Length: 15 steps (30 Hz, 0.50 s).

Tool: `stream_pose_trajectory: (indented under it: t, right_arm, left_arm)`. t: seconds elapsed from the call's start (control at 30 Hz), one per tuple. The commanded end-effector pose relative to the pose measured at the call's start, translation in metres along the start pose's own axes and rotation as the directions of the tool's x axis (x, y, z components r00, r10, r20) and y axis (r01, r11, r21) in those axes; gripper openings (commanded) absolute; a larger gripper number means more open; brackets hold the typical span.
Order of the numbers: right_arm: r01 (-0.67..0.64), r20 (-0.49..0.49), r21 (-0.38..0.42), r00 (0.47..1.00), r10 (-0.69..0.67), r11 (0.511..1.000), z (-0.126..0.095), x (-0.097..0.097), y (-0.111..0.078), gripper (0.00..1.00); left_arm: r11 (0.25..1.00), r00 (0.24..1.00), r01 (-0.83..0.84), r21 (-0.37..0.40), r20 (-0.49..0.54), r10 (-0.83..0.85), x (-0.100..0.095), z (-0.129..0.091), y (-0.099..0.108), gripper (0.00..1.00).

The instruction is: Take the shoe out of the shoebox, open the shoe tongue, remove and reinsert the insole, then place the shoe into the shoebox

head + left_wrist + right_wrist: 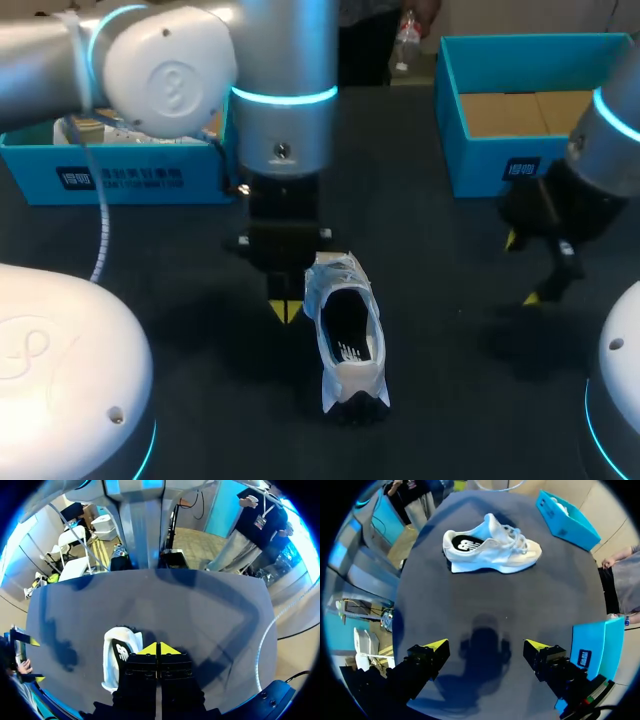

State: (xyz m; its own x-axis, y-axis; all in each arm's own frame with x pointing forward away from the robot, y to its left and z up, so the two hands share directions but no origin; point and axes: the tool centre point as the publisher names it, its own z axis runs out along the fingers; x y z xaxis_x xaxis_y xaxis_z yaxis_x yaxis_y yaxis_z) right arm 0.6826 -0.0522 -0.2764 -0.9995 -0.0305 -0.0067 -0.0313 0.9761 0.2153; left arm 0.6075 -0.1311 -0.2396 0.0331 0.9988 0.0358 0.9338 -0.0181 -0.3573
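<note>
A white shoe [347, 335] with a dark insole stands upright on the black table, toe pointing to the back. In the right wrist view the shoe [490, 547] lies well ahead of my right gripper [486, 647]. My left gripper [287, 310] hangs close beside the shoe's left side, its yellow tips pressed together with nothing between them. From the left wrist, the shoe [116, 655] is right beside the shut left gripper [159, 649]. My right gripper [524, 270] hovers open and empty at the right, apart from the shoe. An open blue shoebox [452, 110] stands at the back right.
A second blue box [120, 175] sits at the back left, behind my left arm, and shows as the blue box [567, 517] beyond the shoe's toe. The right shoebox [597, 645] is close beside my right gripper's finger.
</note>
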Motion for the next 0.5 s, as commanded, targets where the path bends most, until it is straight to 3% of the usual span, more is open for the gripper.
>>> stream_pose_trajectory:
  t: [0.03, 0.13, 0.27, 0.3, 0.5]
  right_arm:
    - [0.007, 0.032, -0.035, 0.999, -0.006, 0.999, -0.009, 0.014, -0.016, 1.00]
    - [0.007, 0.032, -0.035, 0.999, -0.006, 0.999, -0.009, 0.014, -0.016, 1.00]
    - [0.007, 0.032, -0.035, 0.999, -0.006, 0.999, -0.009, 0.014, -0.016, 1.00]
    - [0.007, 0.032, -0.035, 0.999, -0.006, 0.999, -0.009, 0.014, -0.016, 1.00]
    - [0.007, 0.032, -0.035, 0.999, -0.006, 0.999, -0.009, 0.014, -0.016, 1.00]
  left_arm:
    - [1.000, 1.000, 0.001, -0.002, -0.025, -0.001, -0.006, 0.006, 0.000, 0.00]
    - [1.000, 1.000, 0.001, -0.002, -0.025, -0.001, -0.006, 0.006, 0.000, 0.00]
    - [1.000, 0.994, 0.001, -0.031, -0.105, -0.004, -0.030, 0.026, 0.013, 0.00]
    - [0.997, 0.991, 0.028, -0.069, -0.127, -0.036, -0.030, 0.031, 0.017, 0.00]
    - [0.996, 0.989, 0.059, -0.074, -0.128, -0.068, -0.026, 0.032, 0.020, 0.00]
